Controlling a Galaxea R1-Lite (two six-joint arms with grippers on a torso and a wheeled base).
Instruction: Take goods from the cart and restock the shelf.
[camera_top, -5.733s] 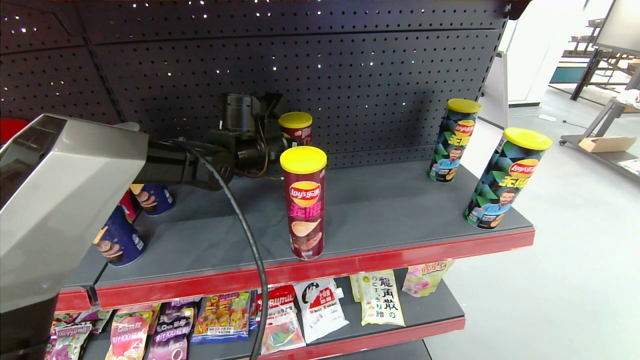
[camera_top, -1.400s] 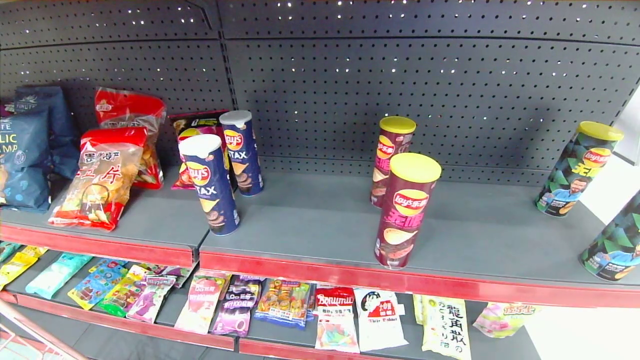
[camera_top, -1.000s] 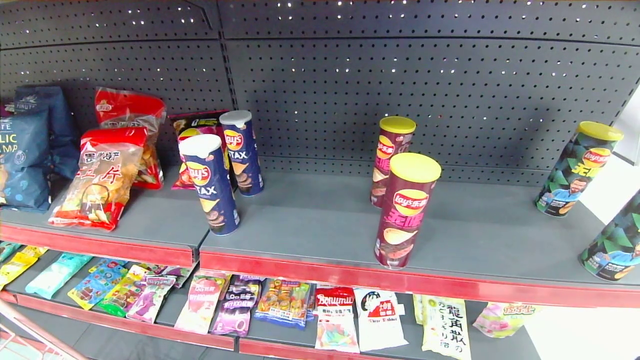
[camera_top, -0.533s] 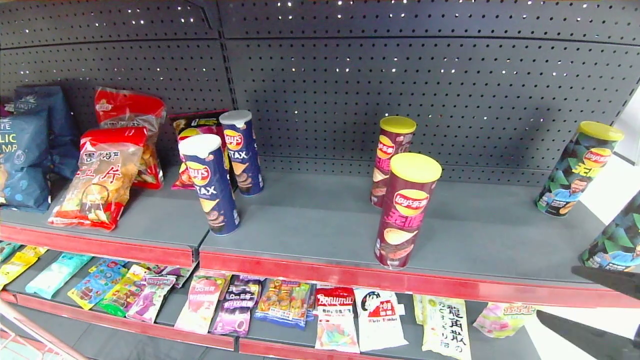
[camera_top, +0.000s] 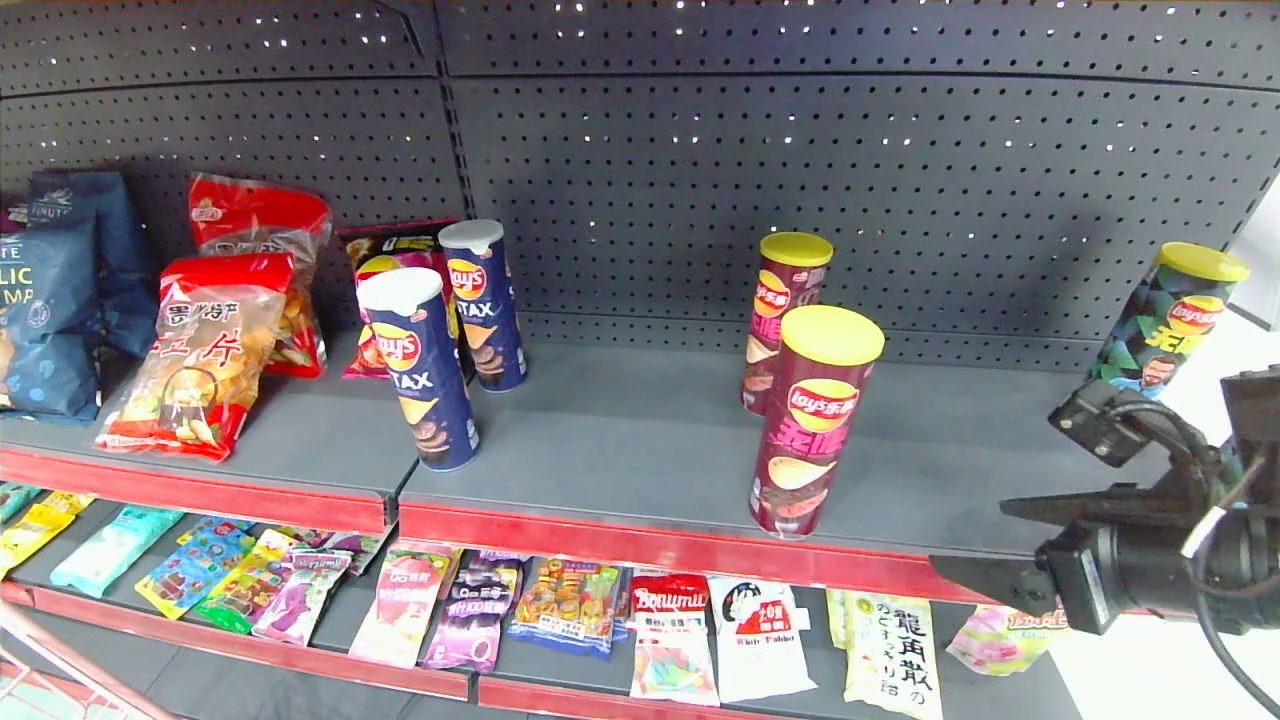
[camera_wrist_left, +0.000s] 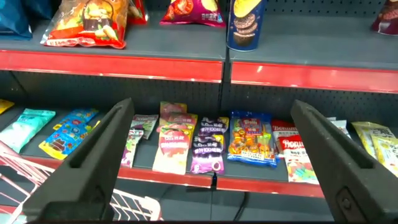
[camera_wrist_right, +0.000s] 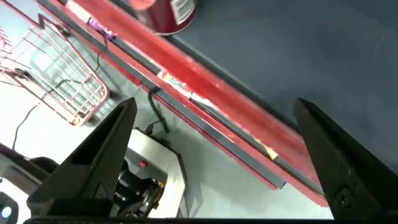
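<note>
The cart (camera_wrist_right: 59, 71) sits low, in front of the shelf (camera_top: 620, 440). Both grippers are empty: the left gripper (camera_wrist_left: 211, 106) hangs wide apart before the lower snack row (camera_wrist_left: 205, 146), and the right gripper (camera_top: 970, 540) is spread at the shelf's red lip. For the next move, I'd swing that arm in over the shelf to the front maroon can (camera_top: 810, 420).

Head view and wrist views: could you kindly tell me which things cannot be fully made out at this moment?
- Green-patterned chip can with yellow lid: head view, base hidden by the right arm.
- Rear maroon chip can with yellow lid: head view, lower part partly behind the front maroon can.
- Red wire cart: right wrist view, cut off by the edge; contents cannot be told.
</note>
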